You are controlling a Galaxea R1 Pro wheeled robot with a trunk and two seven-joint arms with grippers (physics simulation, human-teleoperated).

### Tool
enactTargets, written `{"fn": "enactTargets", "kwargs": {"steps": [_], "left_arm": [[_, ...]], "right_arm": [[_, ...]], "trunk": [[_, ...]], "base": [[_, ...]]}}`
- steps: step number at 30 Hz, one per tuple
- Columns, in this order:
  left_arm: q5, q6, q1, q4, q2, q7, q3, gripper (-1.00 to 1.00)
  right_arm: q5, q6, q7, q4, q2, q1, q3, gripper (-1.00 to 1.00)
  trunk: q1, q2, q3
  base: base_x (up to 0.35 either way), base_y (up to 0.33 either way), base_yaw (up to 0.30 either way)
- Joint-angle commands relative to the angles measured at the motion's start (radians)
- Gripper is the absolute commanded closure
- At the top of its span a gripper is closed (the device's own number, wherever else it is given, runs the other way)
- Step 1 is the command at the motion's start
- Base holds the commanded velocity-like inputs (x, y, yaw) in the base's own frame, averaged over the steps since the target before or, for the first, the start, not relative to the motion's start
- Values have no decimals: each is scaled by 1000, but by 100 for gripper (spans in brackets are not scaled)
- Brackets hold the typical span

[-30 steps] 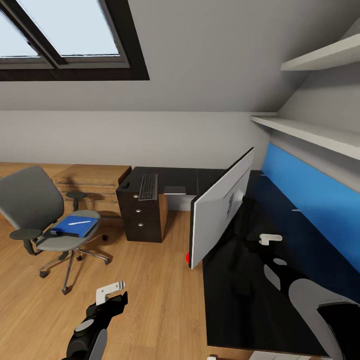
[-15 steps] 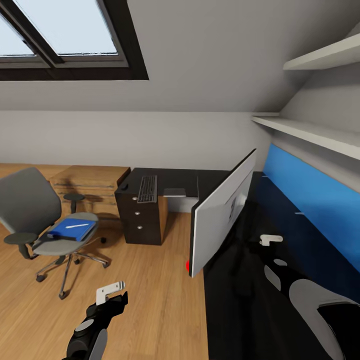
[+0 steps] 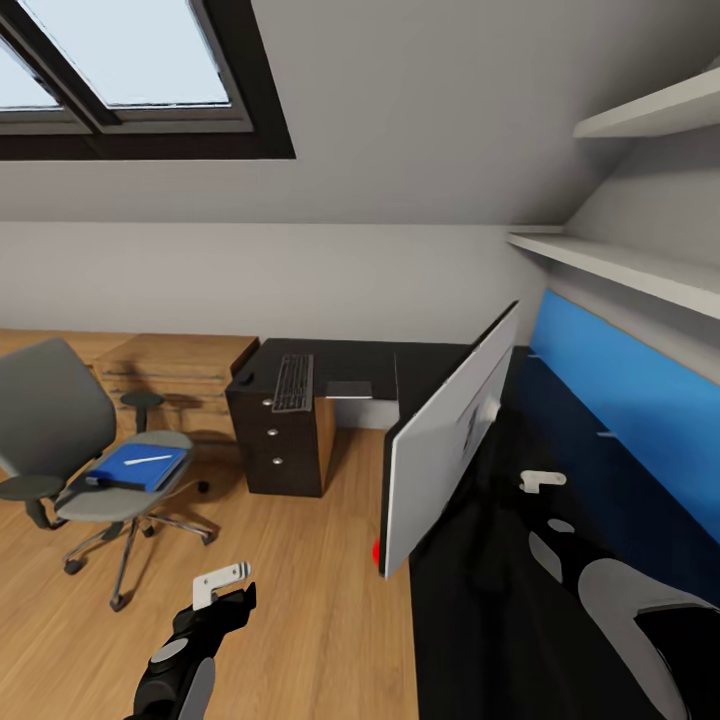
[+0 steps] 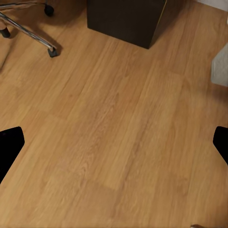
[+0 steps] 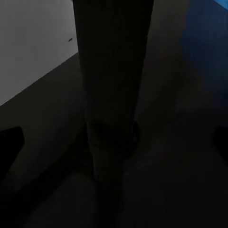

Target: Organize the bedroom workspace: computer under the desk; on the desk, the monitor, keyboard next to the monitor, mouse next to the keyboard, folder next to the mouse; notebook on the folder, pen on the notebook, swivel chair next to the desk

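Note:
The grey swivel chair (image 3: 50,420) stands on the floor at the left. On its seat lies the blue folder (image 3: 140,466) with the white pen (image 3: 150,459) on top and a dark edge, perhaps the notebook (image 3: 108,483), at its near side. The keyboard (image 3: 293,382) and the small dark mouse (image 3: 244,378) lie on the far wing of the black desk (image 3: 480,620). The monitor (image 3: 450,430) stands on the desk, its pale back toward me. My left gripper (image 3: 225,590) (image 4: 114,142) hangs open over bare floor. My right gripper (image 3: 540,482) (image 5: 114,137) is open above the desktop, facing the monitor's stand (image 5: 111,95).
A black three-drawer unit (image 3: 278,450) holds up the desk's far wing, with a flat dark panel (image 3: 350,388) beside the keyboard. A low oak dresser (image 3: 180,368) sits behind the chair. The blue back panel (image 3: 620,420) and wall shelves (image 3: 620,270) line the right. Wood floor (image 3: 300,600) lies between chair and desk.
The whole view has shifted: chair, drawer unit and keyboard slide left and slightly down in the picture and the monitor shifts right. Both arms keep their place in the picture, grippers unchanged.

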Motion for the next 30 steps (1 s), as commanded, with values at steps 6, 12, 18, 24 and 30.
{"fn": "enactTargets", "kwargs": {"steps": [6, 12, 18, 24, 30], "left_arm": [[9, 3, -1, 0, -1, 6, -1, -100], [9, 3, -1, 0, -1, 6, -1, -100], [9, 3, -1, 0, -1, 6, -1, -100], [10, 3, -1, 0, -1, 6, 0, -100], [11, 3, -1, 0, -1, 6, -1, -100]], "right_arm": [[-11, -4, 2, 1, -1, -1, 8, -100], [-11, -4, 2, 2, -1, -1, 8, -100], [-11, -4, 2, 2, -1, -1, 8, -100], [-11, -4, 2, 2, -1, -1, 8, -100], [-11, -4, 2, 2, -2, -1, 8, -100]], "trunk": [[0, -1, -1], [0, -1, -1], [0, -1, -1], [0, -1, -1], [0, -1, -1]], "base": [[187, 0, 0], [52, 0, 0], [172, 0, 0], [143, 0, 0], [25, 0, 0]]}}
